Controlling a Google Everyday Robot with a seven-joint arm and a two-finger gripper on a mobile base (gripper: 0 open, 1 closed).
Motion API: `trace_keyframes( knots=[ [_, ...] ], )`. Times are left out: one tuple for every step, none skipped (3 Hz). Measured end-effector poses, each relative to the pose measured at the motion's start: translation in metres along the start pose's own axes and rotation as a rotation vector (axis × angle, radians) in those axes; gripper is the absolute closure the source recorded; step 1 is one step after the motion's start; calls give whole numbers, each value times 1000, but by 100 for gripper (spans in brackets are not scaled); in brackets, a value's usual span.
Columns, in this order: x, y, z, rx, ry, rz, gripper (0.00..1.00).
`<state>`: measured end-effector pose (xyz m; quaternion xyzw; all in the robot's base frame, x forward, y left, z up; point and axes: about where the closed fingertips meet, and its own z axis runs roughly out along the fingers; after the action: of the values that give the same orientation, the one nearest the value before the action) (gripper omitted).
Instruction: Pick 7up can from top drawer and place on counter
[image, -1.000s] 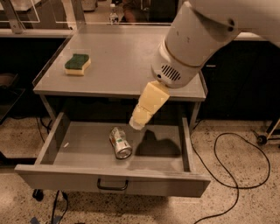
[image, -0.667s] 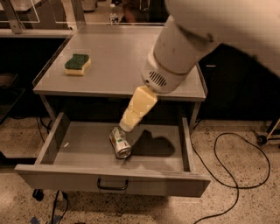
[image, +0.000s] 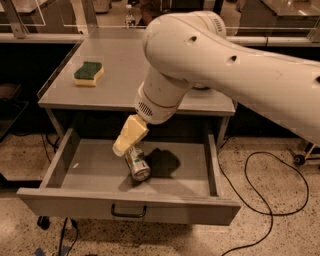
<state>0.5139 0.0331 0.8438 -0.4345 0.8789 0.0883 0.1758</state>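
The top drawer (image: 186, 175) is pulled open below the counter (image: 125, 75). The 7up can (image: 138, 165) lies on its side near the middle of the drawer floor, one silver end toward the front. My gripper (image: 123, 147), cream-coloured, reaches down into the drawer from the big white arm. Its tip is at the can's far upper-left end and hides part of it. I cannot tell whether it touches the can.
A green and yellow sponge (image: 89, 73) lies on the counter's left part. The white arm (image: 210, 60) hangs over the counter's middle and right. A black cable (image: 270, 200) loops on the floor to the right of the drawer.
The arm has swung left and lower. The gripper has moved from right of and above the can down to the can's far end. The can has not moved.
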Motion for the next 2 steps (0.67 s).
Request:
trace_keyframes(
  knots=[
    [0,0,1,-1,-1,8,0],
    [17,10,23,-35,8,52,0]
  ],
)
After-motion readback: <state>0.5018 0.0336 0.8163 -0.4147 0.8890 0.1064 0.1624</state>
